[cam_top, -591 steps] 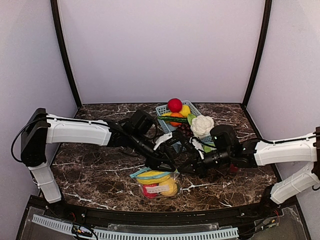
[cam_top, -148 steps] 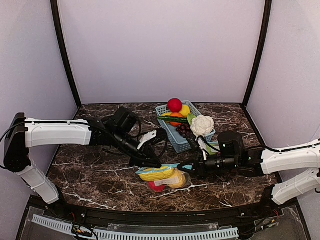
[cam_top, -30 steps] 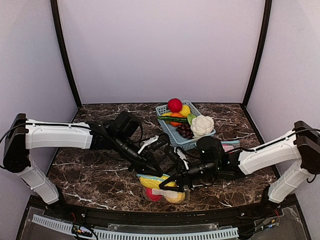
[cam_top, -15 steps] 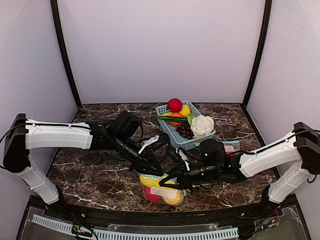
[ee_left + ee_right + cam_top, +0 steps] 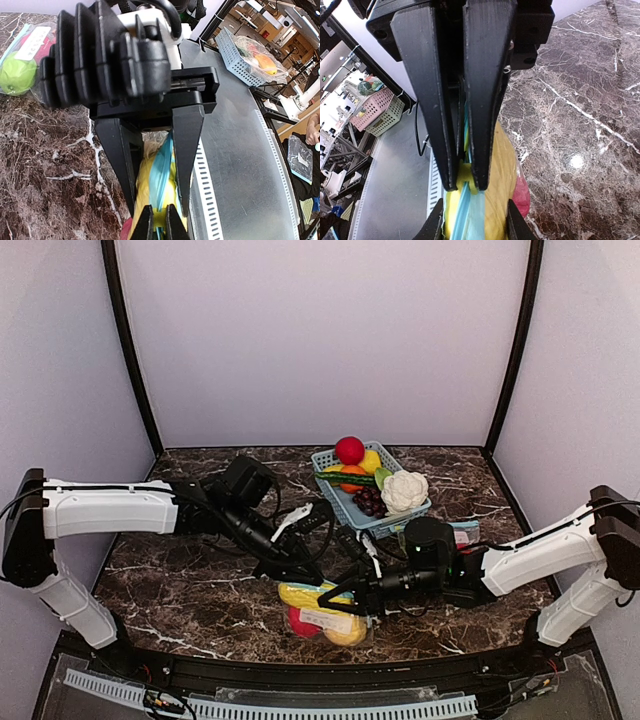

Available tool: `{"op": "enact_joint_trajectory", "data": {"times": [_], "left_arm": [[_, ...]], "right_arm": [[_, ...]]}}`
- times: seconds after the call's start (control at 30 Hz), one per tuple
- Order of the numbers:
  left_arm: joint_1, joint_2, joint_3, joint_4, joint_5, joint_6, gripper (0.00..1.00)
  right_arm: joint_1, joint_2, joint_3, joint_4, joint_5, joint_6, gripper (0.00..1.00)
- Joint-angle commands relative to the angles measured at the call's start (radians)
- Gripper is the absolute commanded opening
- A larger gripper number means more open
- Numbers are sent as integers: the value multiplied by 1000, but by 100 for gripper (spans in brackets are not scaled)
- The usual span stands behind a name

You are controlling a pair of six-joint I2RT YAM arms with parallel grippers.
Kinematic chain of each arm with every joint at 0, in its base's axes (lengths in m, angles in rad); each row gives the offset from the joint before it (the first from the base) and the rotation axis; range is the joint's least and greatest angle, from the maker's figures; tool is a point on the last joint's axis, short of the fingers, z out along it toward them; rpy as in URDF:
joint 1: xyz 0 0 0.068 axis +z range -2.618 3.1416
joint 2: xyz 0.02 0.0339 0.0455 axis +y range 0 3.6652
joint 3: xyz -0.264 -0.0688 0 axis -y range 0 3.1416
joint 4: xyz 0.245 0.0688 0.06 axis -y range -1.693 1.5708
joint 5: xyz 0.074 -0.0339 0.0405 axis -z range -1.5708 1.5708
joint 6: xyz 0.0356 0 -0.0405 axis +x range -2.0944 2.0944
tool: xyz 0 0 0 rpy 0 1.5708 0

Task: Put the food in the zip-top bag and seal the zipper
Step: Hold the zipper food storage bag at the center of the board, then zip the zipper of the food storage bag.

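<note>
The zip-top bag [image 5: 322, 616] lies near the table's front centre. It holds a long yellow food [image 5: 303, 596], a red one [image 5: 298, 624] and a yellow-orange one [image 5: 346, 633]. My left gripper [image 5: 300, 575] is shut on the bag's blue zipper strip [image 5: 162, 170]; its narrow tips [image 5: 159, 222] pinch it. My right gripper [image 5: 335, 598] faces it with its jaws closed on the bag's bulging top [image 5: 475, 222]. In the right wrist view the left gripper [image 5: 465, 186] clamps the blue strip [image 5: 470, 215] over the yellow food [image 5: 495, 180].
A light-blue basket [image 5: 326, 457] stands behind. It holds a red ball [image 5: 349, 450], a yellow fruit [image 5: 370, 461], grapes [image 5: 368, 500] and a cauliflower [image 5: 404, 490]. A second bag with a green fruit [image 5: 17, 75] lies behind the right arm. The table's front rail [image 5: 300, 705] is close.
The right gripper has crept a little left along the bag's top, and the bag has shifted slightly with it. The left gripper keeps its hold.
</note>
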Motion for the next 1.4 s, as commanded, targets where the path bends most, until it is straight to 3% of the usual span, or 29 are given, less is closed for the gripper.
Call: {"op": "enact_joint_trajectory", "data": {"times": [0.0, 0.8, 1.1, 1.17, 1.23, 1.37], "left_arm": [[60, -57, -12, -198, -25, 37, 1], [119, -111, -22, -266, -42, 69, 1], [100, -106, -2, -273, -45, 61, 1], [79, -103, -5, -244, -30, 41, 1], [64, -95, -17, -189, 2, 3, 1], [30, -69, -54, -58, 47, -63, 1]], "right_arm": [[-3, -40, -39, -10, -17, 5, 0], [-25, -64, -67, -47, -33, 8, 0], [-26, -65, 11, -170, -52, -37, 0], [-23, -60, 31, -179, -61, -39, 10], [-21, -54, 39, -171, -64, -38, 29], [-19, -51, 13, -108, -61, -17, 58]]}}
